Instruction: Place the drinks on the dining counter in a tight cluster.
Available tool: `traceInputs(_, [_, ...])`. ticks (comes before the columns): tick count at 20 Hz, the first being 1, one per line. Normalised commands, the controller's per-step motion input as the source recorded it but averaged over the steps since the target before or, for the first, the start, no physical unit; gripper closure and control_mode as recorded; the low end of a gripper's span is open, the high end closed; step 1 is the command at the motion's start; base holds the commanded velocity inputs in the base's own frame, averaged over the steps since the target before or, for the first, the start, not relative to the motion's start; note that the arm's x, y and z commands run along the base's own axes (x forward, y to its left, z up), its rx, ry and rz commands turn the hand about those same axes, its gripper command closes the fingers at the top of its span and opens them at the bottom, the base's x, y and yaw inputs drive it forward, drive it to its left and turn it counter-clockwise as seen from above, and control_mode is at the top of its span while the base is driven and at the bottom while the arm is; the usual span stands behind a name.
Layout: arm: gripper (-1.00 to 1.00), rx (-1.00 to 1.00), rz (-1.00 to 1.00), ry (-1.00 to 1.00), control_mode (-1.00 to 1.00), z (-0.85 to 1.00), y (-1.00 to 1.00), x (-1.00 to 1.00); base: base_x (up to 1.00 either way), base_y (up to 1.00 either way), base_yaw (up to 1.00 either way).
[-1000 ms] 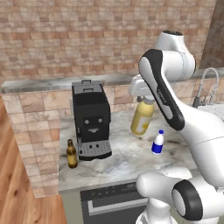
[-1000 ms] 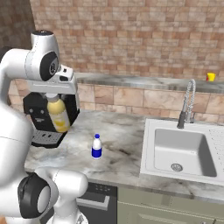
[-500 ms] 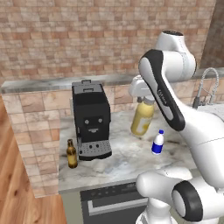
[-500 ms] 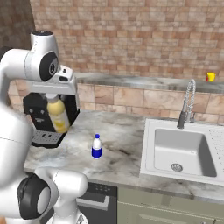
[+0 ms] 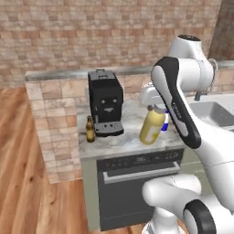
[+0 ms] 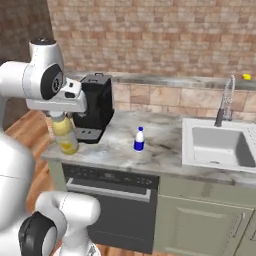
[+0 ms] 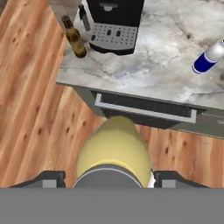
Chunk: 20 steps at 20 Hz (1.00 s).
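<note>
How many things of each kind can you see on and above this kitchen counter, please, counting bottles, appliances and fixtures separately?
Bottles: 3 (yellow bottle held in the gripper, brown bottle beside the coffee machine, blue-and-white bottle on the counter)
Coffee machines: 1
Sinks: 1
Faucets: 1
Total: 6
</note>
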Motion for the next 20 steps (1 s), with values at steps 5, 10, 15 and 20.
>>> traceInputs(5, [1.00, 0.00, 0.00, 0.00, 1.00, 0.00, 0.00, 0.00, -0.41, 0.98, -0.09])
traceInputs(10, [1.00, 0.00, 0.00, 0.00, 1.00, 0.00, 0.00, 0.00, 0.00, 1.00, -0.38])
traceInputs(15, [1.00, 0.00, 0.00, 0.00, 1.00, 0.00, 0.00, 0.00, 0.12, 1.00, -0.48])
traceInputs(20, [1.00, 0.00, 0.00, 0.00, 1.00, 0.00, 0.00, 0.00, 0.12, 1.00, -0.46])
